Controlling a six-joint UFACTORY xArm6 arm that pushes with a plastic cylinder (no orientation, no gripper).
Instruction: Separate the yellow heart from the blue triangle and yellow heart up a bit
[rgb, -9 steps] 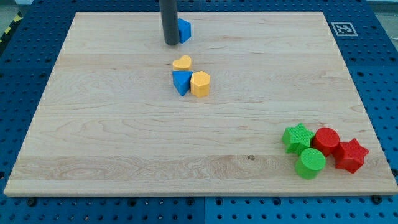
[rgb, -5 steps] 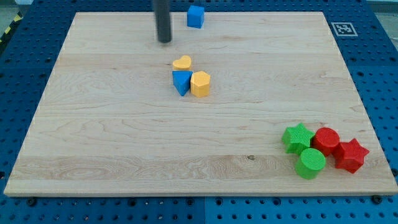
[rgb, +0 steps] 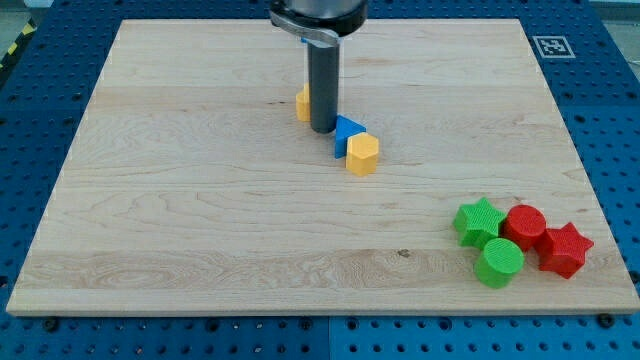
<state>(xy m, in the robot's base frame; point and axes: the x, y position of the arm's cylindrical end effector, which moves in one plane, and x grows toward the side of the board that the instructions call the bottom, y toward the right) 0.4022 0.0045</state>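
Observation:
My tip (rgb: 322, 129) stands on the board in the upper middle of the view. The yellow heart (rgb: 301, 103) is just left of the rod and half hidden behind it. The blue triangle (rgb: 346, 133) lies right of my tip, close to it, and touches a yellow hexagon (rgb: 362, 154) at its lower right. The rod stands between the heart and the triangle. A blue cube at the view's top is almost wholly hidden behind the arm's head.
A green star (rgb: 478, 220), a red cylinder (rgb: 525, 225), a red star (rgb: 564, 249) and a green cylinder (rgb: 499, 262) cluster at the board's lower right. A marker tag (rgb: 550, 45) sits beyond the top right corner.
My tip has moved down and right from the upper left of the group into it. The blue triangle and yellow hexagon have shifted right and down. The heart has shifted a little to the right.

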